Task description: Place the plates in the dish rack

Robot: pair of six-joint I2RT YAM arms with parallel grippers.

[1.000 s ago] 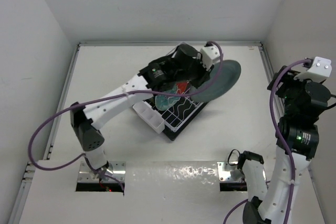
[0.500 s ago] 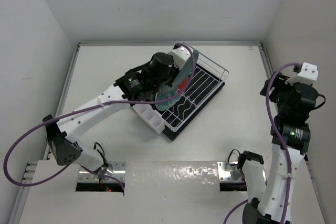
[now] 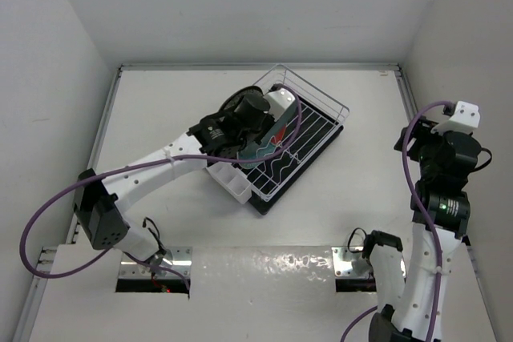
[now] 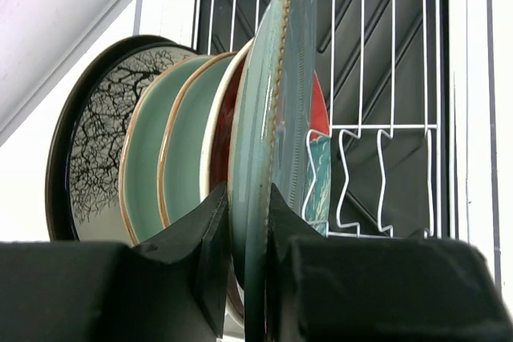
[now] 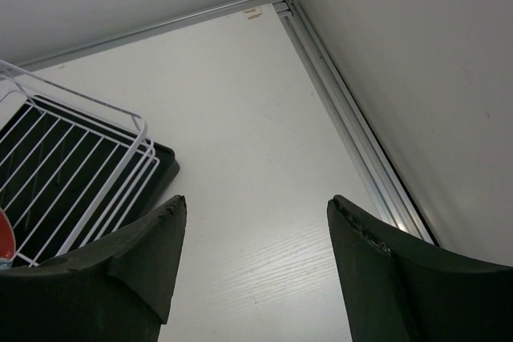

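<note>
Seemingly the job is nearly finished. Nearest the bases, the right gripper point(image 5: 256, 206) hangs off to the right side with its jaws spread and nothing between them, well apart from the dish rack point(image 3: 321, 114). At the rack's near end sits the white cutlery box point(image 3: 228, 178), and just past it the left gripper point(image 4: 247, 206) is clenched on the upper rim of the grey-teal plate point(image 4: 264, 110), one finger on each face. That plate stands upright on edge among the wires, close against the red plate point(image 4: 319, 118), whose teal flower shows past its edge. Lined up on the held plate's other side are two pale green plates point(image 4: 148, 174) and then a cream plate with a dark rim and a black branching pattern point(image 4: 96, 158), all on edge too. Whether the grey-teal plate's bottom edge has seated between the wires I cannot tell. Farther on, the rack's wires and the black tray point(image 4: 401, 78) under them carry nothing. No plate lies on the table point(image 3: 160, 118), so I judge that only letting go and backing the arm out remains.
</note>
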